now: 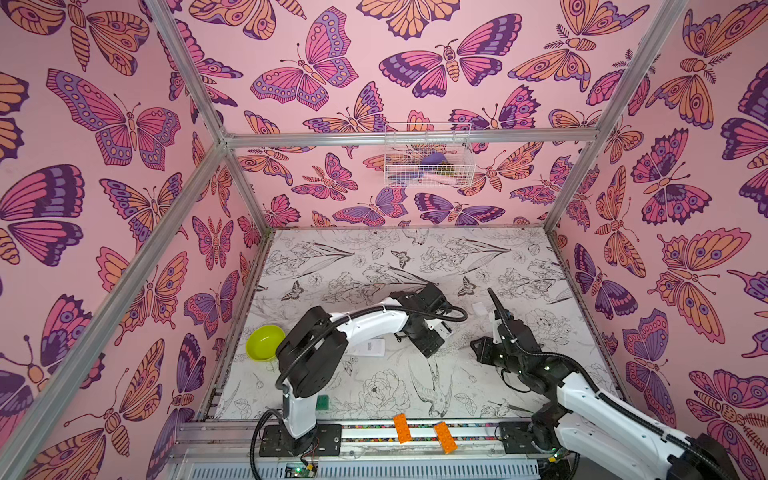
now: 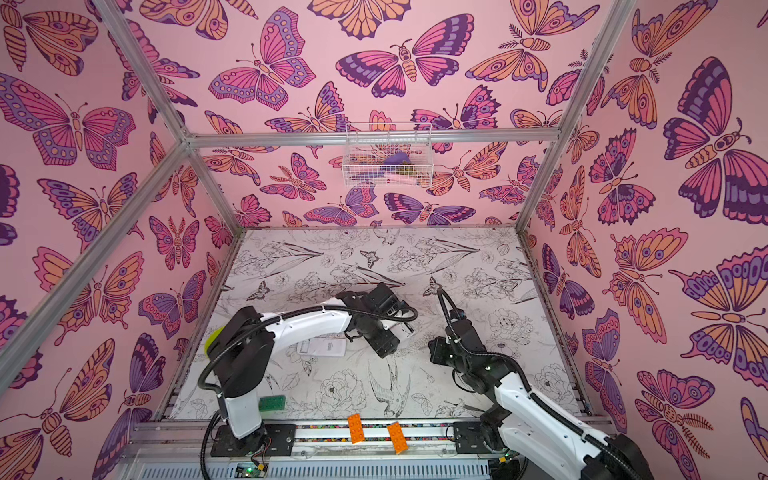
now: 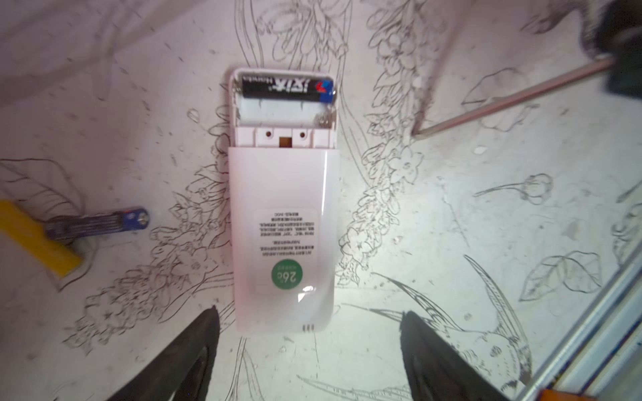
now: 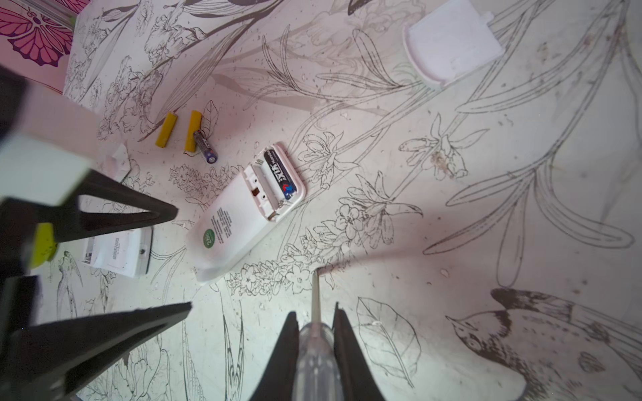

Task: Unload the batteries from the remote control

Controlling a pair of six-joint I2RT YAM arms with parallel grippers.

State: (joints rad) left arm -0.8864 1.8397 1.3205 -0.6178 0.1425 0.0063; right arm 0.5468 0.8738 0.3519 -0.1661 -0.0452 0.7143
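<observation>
White plastic, back side up, the remote [image 3: 283, 222] lies flat on the flower-printed table [image 1: 374, 257], close to its middle and under the left arm's wrist in both top views. Its battery bay is uncovered: 1 black battery [image 3: 288, 88] sits in the slot at the very end of the case, and the slot beside it is bare. The other 3 batteries lie on the table near that open end, apart from the remote: 2 yellow batteries [image 4: 166, 130] side by side, and a loose black battery [image 4: 205, 147] resting against 1 of them. The left gripper [image 3: 309, 310] hangs over the remote's closed end with its fingers spread wide, 1 to each side of the case and clear of it. The right gripper [image 4: 314, 309] is pinched on the clear handle of a screwdriver [image 4: 314, 333], whose metal tip points down at the table just beside the remote's long edge without touching it. A small white cover [image 1: 478, 309] lies at about 2 o'clock from the table's middle, well apart from the remote. A second remote [image 1: 370, 347], label up, lies at about 8 o'clock. A green bowl [image 1: 266, 343] sits at the 9 o'clock edge, a green brick [image 1: 322, 402] at 7 o'clock, and 2 orange bricks [image 1: 402, 428] on the front rail at 6 o'clock. A wire basket [image 1: 428, 156] hangs on the back wall at 12 o'clock.
</observation>
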